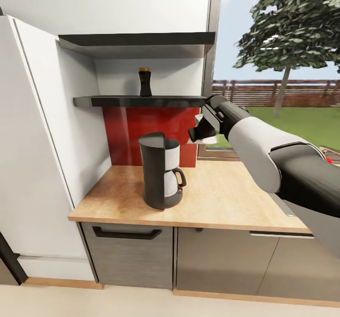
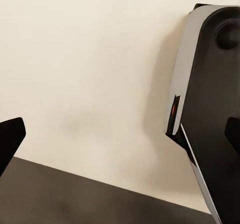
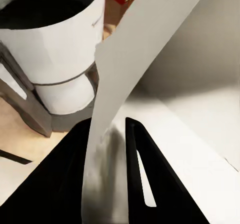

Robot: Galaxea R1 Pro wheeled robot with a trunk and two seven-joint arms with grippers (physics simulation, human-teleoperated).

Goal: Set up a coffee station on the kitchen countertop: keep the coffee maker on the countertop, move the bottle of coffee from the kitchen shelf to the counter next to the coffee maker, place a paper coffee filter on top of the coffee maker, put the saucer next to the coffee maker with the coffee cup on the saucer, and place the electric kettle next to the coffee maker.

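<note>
The black coffee maker (image 1: 160,171) with its glass carafe stands on the wooden countertop (image 1: 226,199). Above it, a dark bottle of coffee (image 1: 145,82) is upright on the black shelf (image 1: 141,101). My right gripper (image 1: 198,133) hovers just up and right of the coffee maker, under the shelf's end, shut on a white paper coffee filter (image 1: 208,139). In the right wrist view the filter (image 3: 130,64) rises from between the black fingers (image 3: 145,184) of the right gripper (image 3: 110,126), with the coffee maker's open top (image 3: 55,39) close beyond. My left gripper (image 2: 120,134) is open, pointing at beige floor.
A tall white cabinet (image 1: 28,166) walls off the counter's left side. A red backsplash (image 1: 137,128) runs behind the coffee maker, and a window (image 1: 283,71) opens at the right. Grey drawers (image 1: 127,255) sit under the counter. Bare wood lies right of the coffee maker.
</note>
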